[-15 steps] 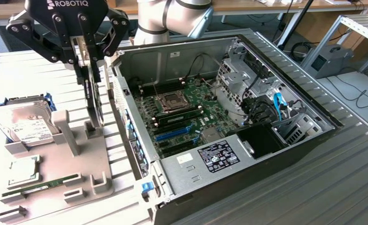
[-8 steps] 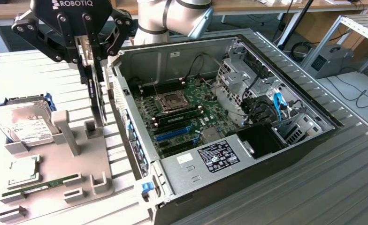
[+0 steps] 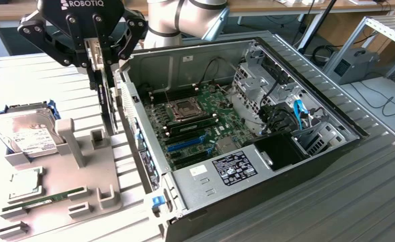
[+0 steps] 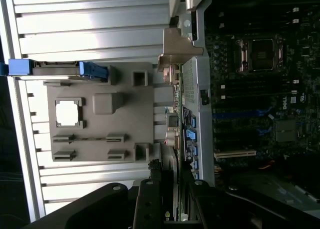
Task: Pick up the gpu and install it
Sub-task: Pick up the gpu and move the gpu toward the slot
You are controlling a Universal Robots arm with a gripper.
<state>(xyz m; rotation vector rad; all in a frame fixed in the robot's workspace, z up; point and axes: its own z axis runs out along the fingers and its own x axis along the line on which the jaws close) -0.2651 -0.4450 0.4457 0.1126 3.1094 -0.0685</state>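
Closest to the lens, your Robotiq gripper [image 3: 105, 63] sits in the upper corner on the exterior view's left. Its black fingers are drawn partway in and clamped on the upper end of the gpu [image 3: 107, 108]. You are looking at the card edge-on: a slim, flat, dark sliver hanging straight down, with a paler metallic strip showing where the fingers pinch it. It hangs just outside the open computer case [image 3: 177, 65], alongside the case's rear wall, between that wall and the grey parts fixture [image 3: 83, 186]. Its lower end is beside the fixture's tall post [image 3: 96, 146]; you cannot tell whether the two touch.

On the fixture you have a hard drive [image 3: 24, 133] standing in a blue caddy, a square processor chip [image 3: 24, 182] lying flat, and a narrow green memory stick [image 3: 46, 197] in its groove. Inside the case the green motherboard [image 3: 204, 118] lies exposed, with its processor socket [image 3: 184, 108], and blue expansion slots [image 3: 184, 144] toward the labelled power supply [image 3: 231, 169]. In the wrist view the card runs as a thin dark line between the fingers.
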